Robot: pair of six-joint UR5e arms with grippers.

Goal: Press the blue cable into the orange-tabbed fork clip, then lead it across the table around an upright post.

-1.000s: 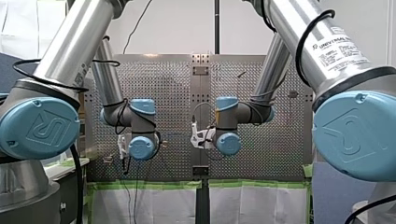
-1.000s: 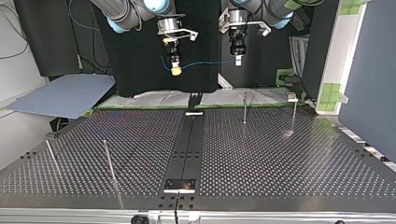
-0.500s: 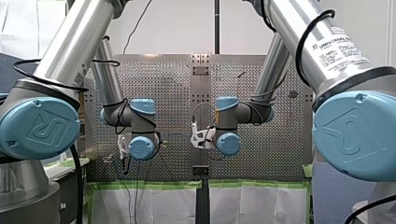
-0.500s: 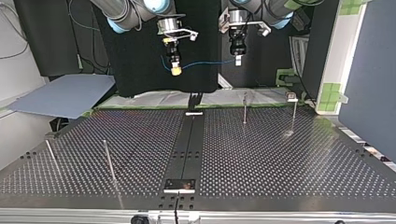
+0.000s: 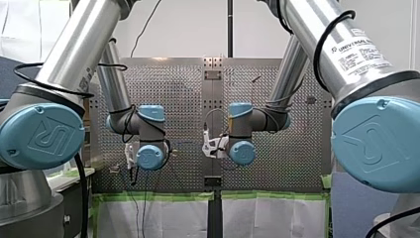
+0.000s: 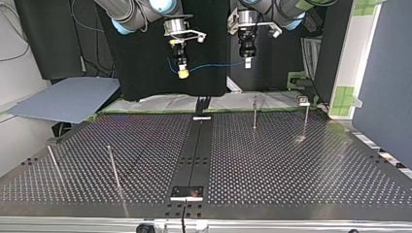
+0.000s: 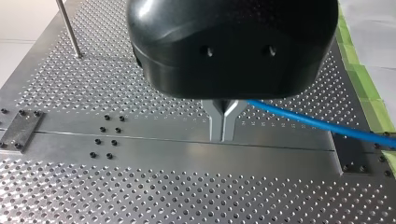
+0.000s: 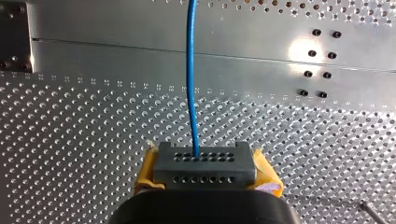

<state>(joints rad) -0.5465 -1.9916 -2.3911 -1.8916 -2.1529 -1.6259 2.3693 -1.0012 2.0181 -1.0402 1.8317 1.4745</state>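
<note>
Both grippers hang high above the perforated table [image 6: 291, 165]. The thin blue cable [image 6: 214, 65] stretches between them in the top view. My left gripper [image 6: 247, 61] has its metal fingers pressed together [image 7: 222, 130], and the blue cable [image 7: 317, 123] leaves sideways from their base. My right gripper [image 6: 182, 73] has its yellow pads [image 8: 147, 170] shut around a grey perforated block [image 8: 204, 163]. The blue cable [image 8: 190, 70] rises out of that block. I see no orange-tabbed clip in any view.
Thin upright posts stand on the table: two [image 6: 254, 114] [image 6: 305, 119] at the top view's right, two [image 6: 113, 167] [image 6: 53, 162] at its left. A dark strip [image 6: 197, 145] runs down the table's middle. A blue-grey sheet [image 6: 68, 99] lies beyond the left corner.
</note>
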